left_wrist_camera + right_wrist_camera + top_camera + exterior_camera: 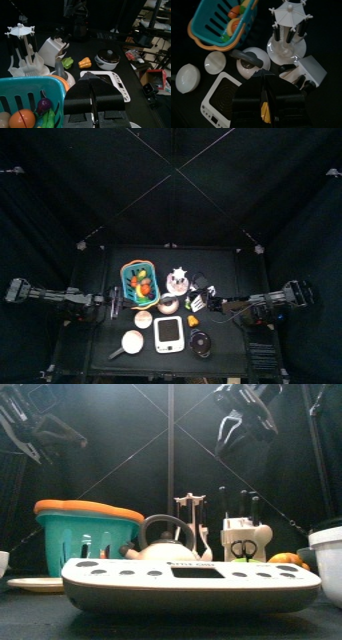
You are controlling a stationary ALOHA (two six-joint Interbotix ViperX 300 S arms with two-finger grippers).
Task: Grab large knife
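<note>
Knife block [246, 536] sits toward the table's right side, white, with dark handles standing up out of its top; in the front view it stands behind the white cooktop [191, 582], just beside the utensil rack [195, 519]. Your large knife [253, 506] is presumably one of those handles. I cannot tell which is the largest from here; the tallest in the front view is my guess.

Step in hand, as I judge it: approach. Nothing is drawn from the block yet. The right gripper [242, 429] hangs high above the block in the front view, well apart from the handles. Its wrist camera looks down on the block [310, 70], the kettle [254, 58] and the teal basket [221, 22].

Next move, in my judgement: you need to bring the right gripper down over the block, line the jaws across the chosen handle, and open them first.

Fingers: the right gripper's jaws stand nearly closed, a thin gap only, holding nothing that I can see; an orange-yellow item shows low between them in its wrist view, lying on the table beyond. The left gripper [97, 97] rests over the basket side, jaws pressed together, empty.

Risk: neighbouring handles stand close, so a wide grasp may catch two.
</note>
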